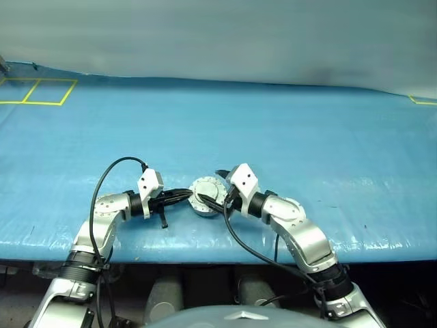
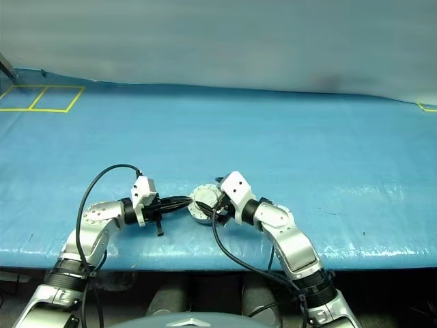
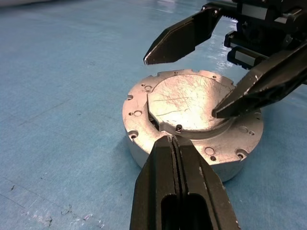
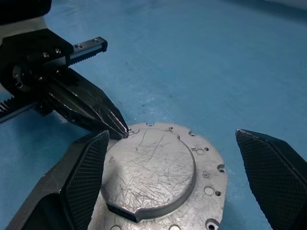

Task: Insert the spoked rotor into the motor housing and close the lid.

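Blue sheeting [image 1: 287, 137] covers the table, and the motor housing [image 1: 205, 205] sits near its front edge between both arms. Its lid [image 3: 184, 103] lies closed on top, scratched raised circle up, as the wrist views reveal. Left gripper [image 3: 171, 140], fingers pressed together, touches the lid's rim. Right gripper [image 4: 170, 158] hangs spread wide over the lid.

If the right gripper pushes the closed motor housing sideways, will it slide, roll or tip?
The motor housing looks squat and sits flat on the blue table, so it would probably slide, not roll or tip. It appears to be solid metal, likely heavy for its size. Its scratched lid looks rigid.
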